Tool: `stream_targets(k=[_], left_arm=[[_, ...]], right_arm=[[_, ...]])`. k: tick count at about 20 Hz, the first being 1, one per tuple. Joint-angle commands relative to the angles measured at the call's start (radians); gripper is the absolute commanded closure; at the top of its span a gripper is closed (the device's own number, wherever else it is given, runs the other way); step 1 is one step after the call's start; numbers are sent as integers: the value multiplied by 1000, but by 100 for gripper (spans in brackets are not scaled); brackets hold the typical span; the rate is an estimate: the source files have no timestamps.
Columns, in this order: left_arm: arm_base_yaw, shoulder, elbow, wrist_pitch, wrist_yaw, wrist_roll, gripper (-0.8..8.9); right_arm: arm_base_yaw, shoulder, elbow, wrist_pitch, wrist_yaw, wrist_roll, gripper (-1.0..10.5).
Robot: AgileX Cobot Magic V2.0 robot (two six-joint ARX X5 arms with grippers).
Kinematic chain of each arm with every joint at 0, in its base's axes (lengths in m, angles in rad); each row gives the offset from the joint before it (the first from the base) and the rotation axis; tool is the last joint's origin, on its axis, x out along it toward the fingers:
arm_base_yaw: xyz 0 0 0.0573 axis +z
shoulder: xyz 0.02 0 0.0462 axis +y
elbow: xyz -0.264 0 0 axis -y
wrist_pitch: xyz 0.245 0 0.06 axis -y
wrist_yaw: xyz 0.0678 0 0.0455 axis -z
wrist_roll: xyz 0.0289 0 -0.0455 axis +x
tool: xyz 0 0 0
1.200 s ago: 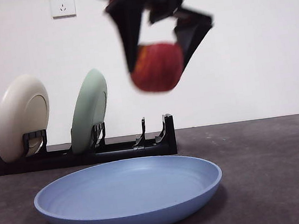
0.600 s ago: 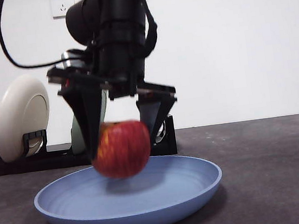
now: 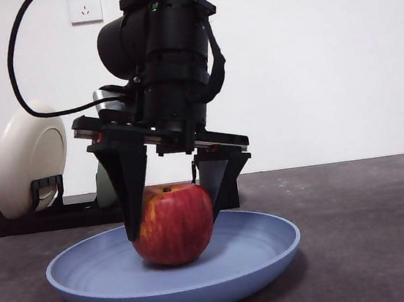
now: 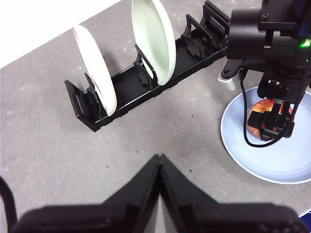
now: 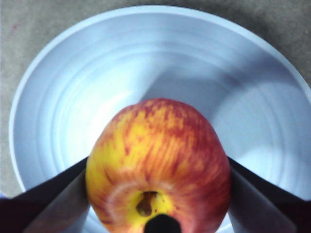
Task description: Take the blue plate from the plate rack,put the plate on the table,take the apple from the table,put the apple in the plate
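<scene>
Blue plate on table; apple resting in it, right gripper jaws pinching it; release outstanding.

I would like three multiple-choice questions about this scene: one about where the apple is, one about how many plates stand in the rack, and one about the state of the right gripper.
1. Where is the apple?
A. in the blue plate
B. on the bare table
C. in the plate rack

2. How many plates stand in the plate rack?
A. none
B. two
C. four

3. What is the right gripper doing?
A. hanging open, far from the apple
B. gripping a plate
C. shut on the apple

Answers:
1 A, the apple rests on the plate's floor.
2 B, one cream-white plate and one pale green plate.
3 C, its jaws press both sides of the apple.
</scene>
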Motion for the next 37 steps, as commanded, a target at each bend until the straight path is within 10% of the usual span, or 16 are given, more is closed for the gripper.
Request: stream_targets(k=[1,13,18,37], left_arm=[[4,-2,-2,1,0,23,822],[4,-2,-2,1,0,27,821],[4,-2,-2,1,0,27,818],[4,152,-2,1,4,26,818]], right_arm=[[7,34,-28,-2,0,9,316],[7,-296,-14,-52,28,19,331],[6,-518,-14,-97,44,35,946],[5,-702,-14,-104,342,37,945]])
